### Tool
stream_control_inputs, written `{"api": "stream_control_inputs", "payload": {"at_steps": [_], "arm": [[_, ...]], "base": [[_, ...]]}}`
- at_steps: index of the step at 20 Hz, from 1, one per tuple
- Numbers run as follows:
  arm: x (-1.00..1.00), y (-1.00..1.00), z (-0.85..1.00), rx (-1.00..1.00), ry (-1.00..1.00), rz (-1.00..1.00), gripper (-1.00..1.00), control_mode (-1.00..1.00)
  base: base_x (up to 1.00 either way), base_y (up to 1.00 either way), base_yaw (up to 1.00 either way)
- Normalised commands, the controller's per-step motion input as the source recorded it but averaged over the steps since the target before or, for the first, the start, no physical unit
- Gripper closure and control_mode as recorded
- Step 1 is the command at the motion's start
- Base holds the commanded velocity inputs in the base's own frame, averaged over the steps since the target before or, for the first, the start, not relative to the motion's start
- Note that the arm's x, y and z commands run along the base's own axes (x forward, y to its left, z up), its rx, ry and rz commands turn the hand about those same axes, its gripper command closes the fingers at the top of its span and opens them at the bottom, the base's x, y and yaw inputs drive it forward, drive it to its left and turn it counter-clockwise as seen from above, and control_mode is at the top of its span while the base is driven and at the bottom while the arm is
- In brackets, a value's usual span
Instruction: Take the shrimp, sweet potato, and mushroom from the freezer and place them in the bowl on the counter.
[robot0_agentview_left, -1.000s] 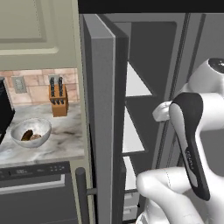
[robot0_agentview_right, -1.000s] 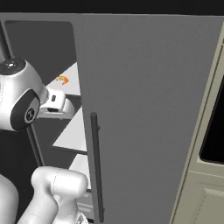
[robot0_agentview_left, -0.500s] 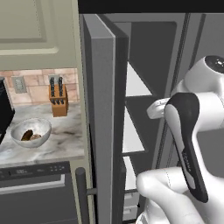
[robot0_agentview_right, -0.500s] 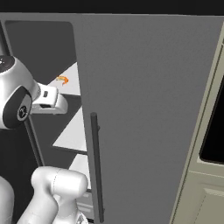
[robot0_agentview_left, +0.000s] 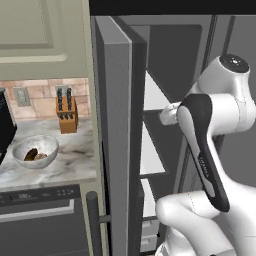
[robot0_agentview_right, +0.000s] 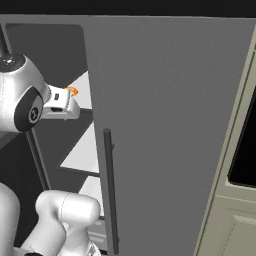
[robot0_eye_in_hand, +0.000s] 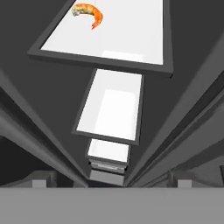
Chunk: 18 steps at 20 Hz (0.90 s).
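Freezer door open, white shelves showing; shrimp lying alone on the top white shelf, toward its far left corner in hand view, also peeking orange just past the wrist in right base view. Gripper spread wide, pinching nothing, well short of the shrimp, fingertips low at the frame bottom looking down the shelf stack. Bowl on counter left of freezer, near knife block, with brown lumps inside.
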Motion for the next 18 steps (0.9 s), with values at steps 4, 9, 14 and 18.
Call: {"api": "stream_control_inputs", "payload": {"at_steps": [4,9,14,18], "arm": [[0.24,0.18,0.02,0.00,0.00,0.02,-1.00,-1.00],[0.34,0.08,0.06,0.01,0.00,0.00,-1.00,-1.00],[0.62,0.00,0.00,0.00,-0.06,0.00,-1.00,-1.00],[0.77,0.00,0.00,0.00,-0.07,0.01,-1.00,-1.00]], "base": [[0.00,0.00,0.00],[0.00,0.00,0.00],[0.00,0.00,0.00],[0.00,0.00,0.00]]}}
